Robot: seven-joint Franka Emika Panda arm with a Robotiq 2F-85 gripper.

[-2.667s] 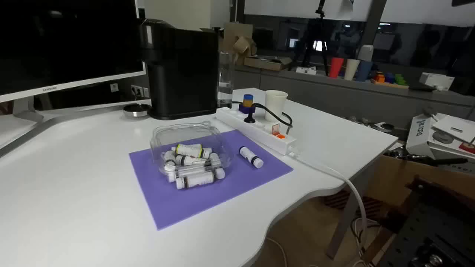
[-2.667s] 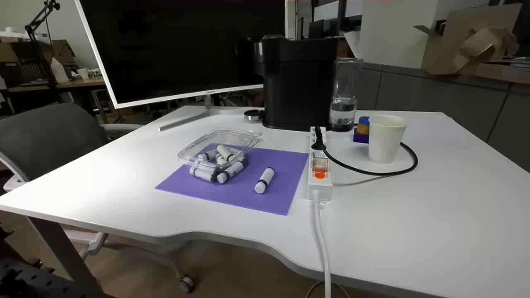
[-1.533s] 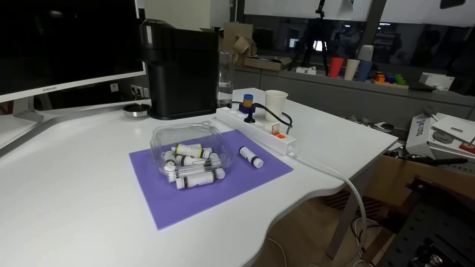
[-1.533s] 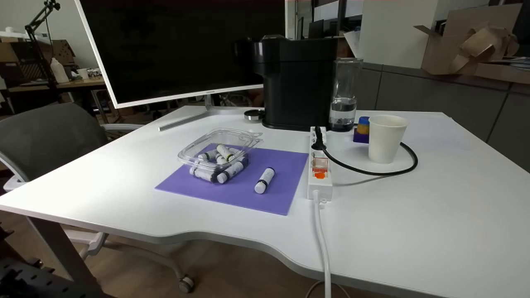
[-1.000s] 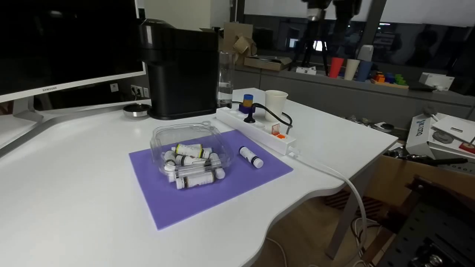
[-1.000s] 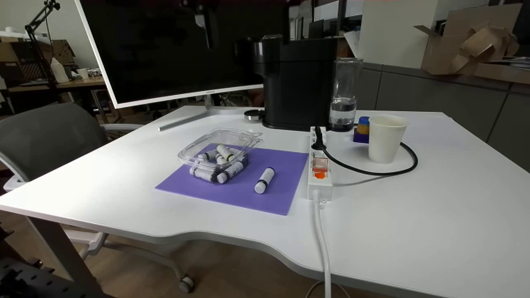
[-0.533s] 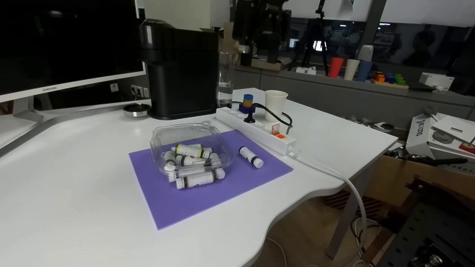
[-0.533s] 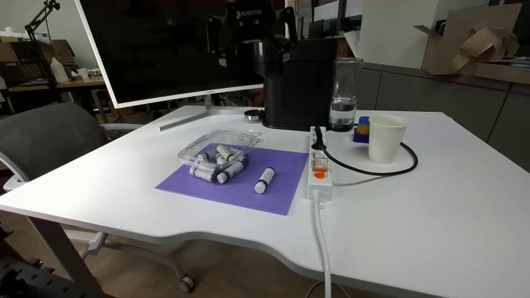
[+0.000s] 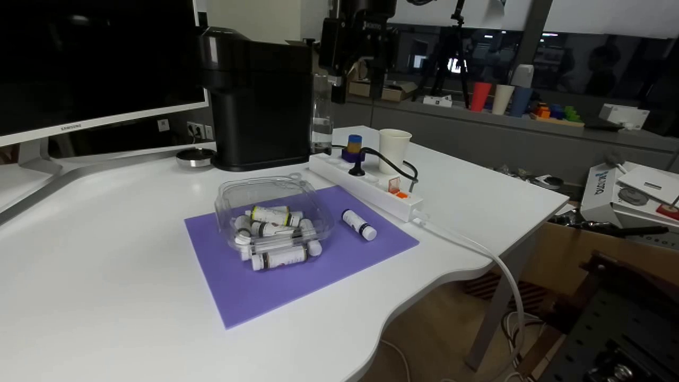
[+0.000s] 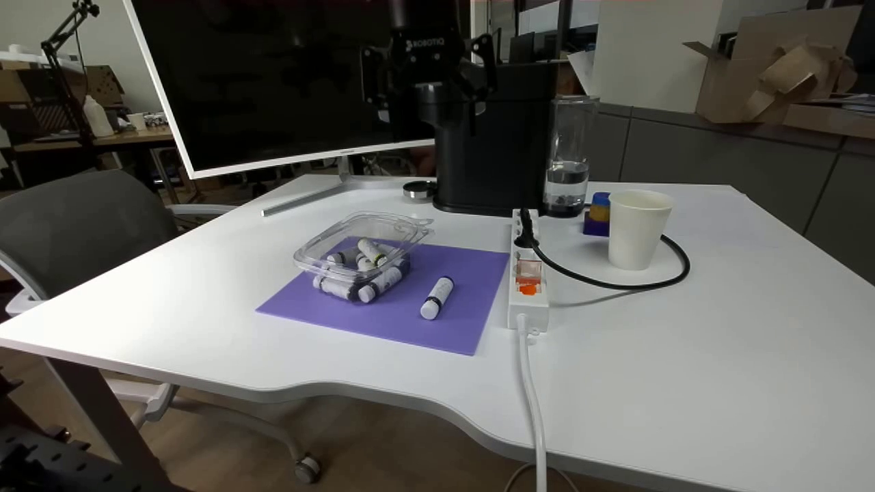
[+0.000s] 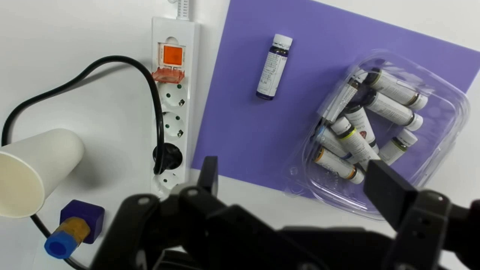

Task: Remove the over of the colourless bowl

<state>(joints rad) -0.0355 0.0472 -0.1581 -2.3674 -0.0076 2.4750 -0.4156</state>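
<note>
A clear plastic container [image 9: 276, 192] with rounded corners stands on a purple mat [image 9: 254, 302]. It also shows in the wrist view [image 11: 448, 141], with a small tab at one corner. It looks covered, but the seam between lid and bowl is hard to tell. Several white-labelled bottles [image 9: 270, 215] lie inside. My gripper [image 9: 358, 91], also seen in an exterior view [image 10: 429, 126], hangs in the air well above the table. In the wrist view my gripper [image 11: 292, 171] has its fingers wide apart and empty. One finger overlaps the container's image without touching it.
A loose bottle [image 11: 273, 69] lies on the mat. A white power strip [image 11: 174, 101] with a black cable stands beside the mat, then a white cup [image 10: 637, 232] and a purple, orange and blue block stack [image 9: 354, 148]. A black machine [image 9: 262, 106] and a monitor [image 10: 301, 82] stand behind.
My gripper has come into view from above and moved down; in the last half second it moved only slightly. The container, bottles and mat have not moved.
</note>
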